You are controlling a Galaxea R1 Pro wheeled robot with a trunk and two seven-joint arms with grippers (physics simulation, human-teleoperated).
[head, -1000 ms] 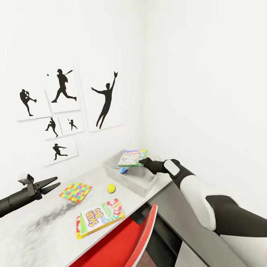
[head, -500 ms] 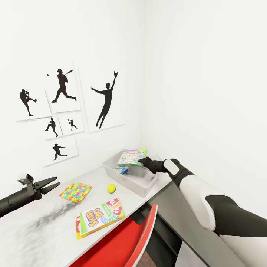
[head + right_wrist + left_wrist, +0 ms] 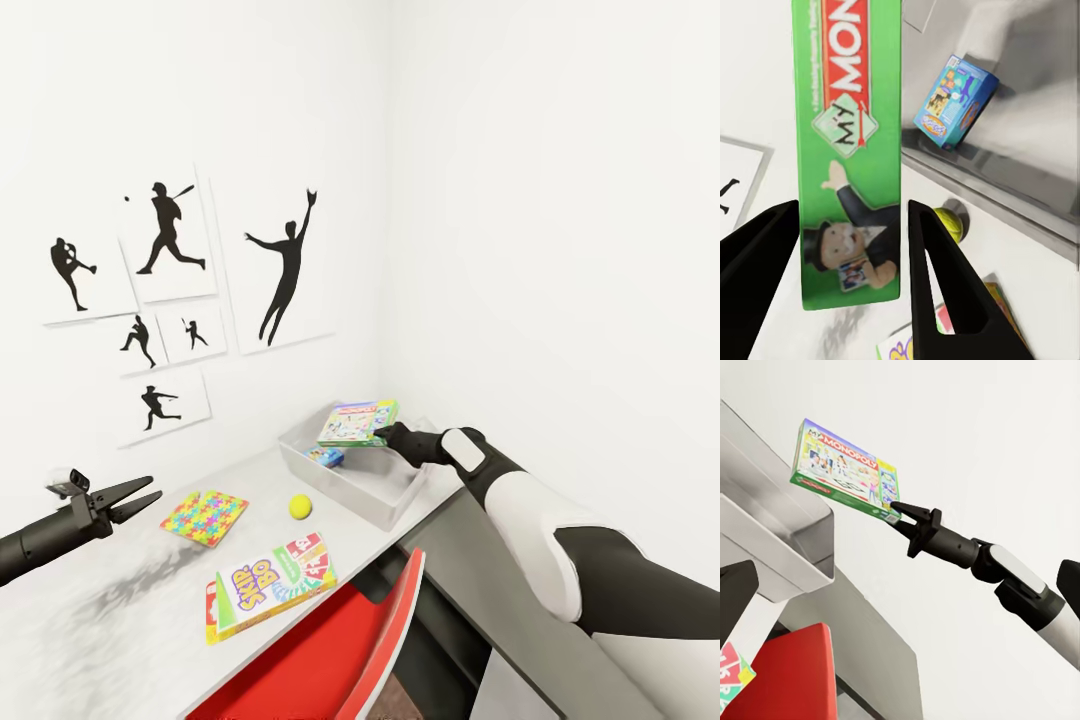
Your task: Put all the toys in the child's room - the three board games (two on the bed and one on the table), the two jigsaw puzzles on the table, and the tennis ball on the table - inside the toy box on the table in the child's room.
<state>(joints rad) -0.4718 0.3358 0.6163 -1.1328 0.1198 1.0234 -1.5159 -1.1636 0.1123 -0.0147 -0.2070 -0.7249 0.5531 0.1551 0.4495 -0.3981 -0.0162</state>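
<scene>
Over the toy box [image 3: 395, 500]: Monopoly box [image 3: 358, 422], pinched at its near edge by my right gripper [image 3: 390, 436]. Flat, stiff, light I judge; edge grip suffices. Left gripper [image 3: 133, 497] wide open, empty, well apart.

Small blue game box [image 3: 325, 457] partly hidden behind toy box [image 3: 390, 500] wall; jigsaw puzzle [image 3: 210, 600] uncovered beyond Skip-Bo box [image 3: 275, 585].
</scene>
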